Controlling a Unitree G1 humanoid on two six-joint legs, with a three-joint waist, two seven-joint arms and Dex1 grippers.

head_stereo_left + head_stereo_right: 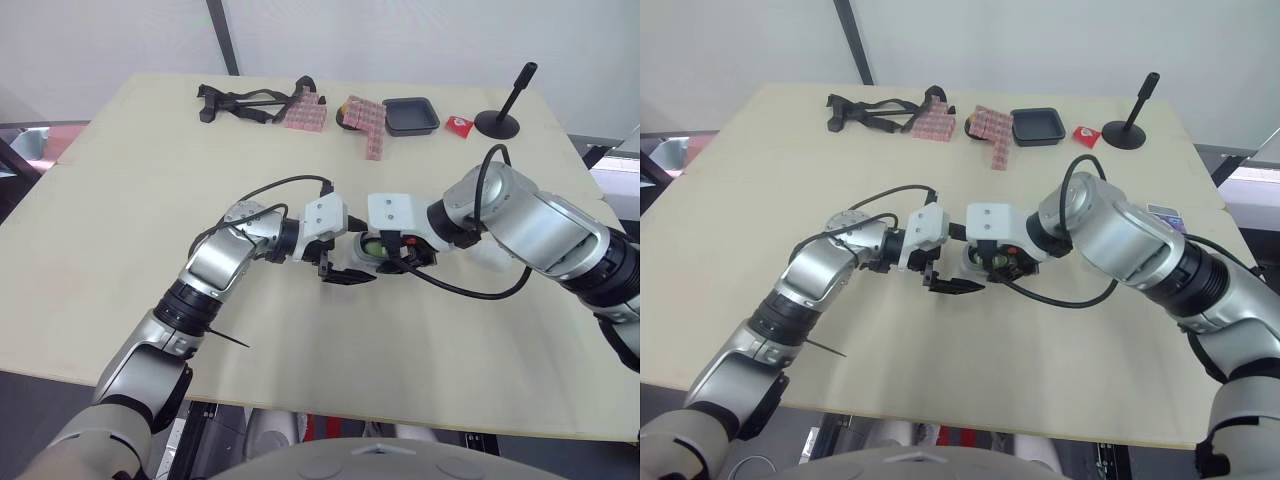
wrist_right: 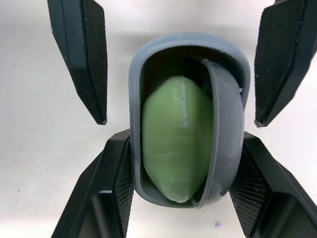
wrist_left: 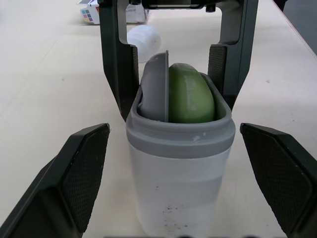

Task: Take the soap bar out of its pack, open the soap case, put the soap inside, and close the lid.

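Left gripper (image 1: 342,273): centre-left, fingers spread wide, flanking the case without touching.
Soap case (image 3: 178,163): frame centre, green soap (image 2: 176,134) already inside.
Lid (image 3: 154,89): half-swung; closing remains.
Right gripper (image 2: 183,168): right of centre, clamping the case.

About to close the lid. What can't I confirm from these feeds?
Head views: soap case mostly hidden between the left end effector and right end effector; lid angle unreadable there.
Left wrist view: case base cut off by the frame edge; lower soap hidden behind its wall.
Printed box: left wrist view, clipped by frame edge, label too small.
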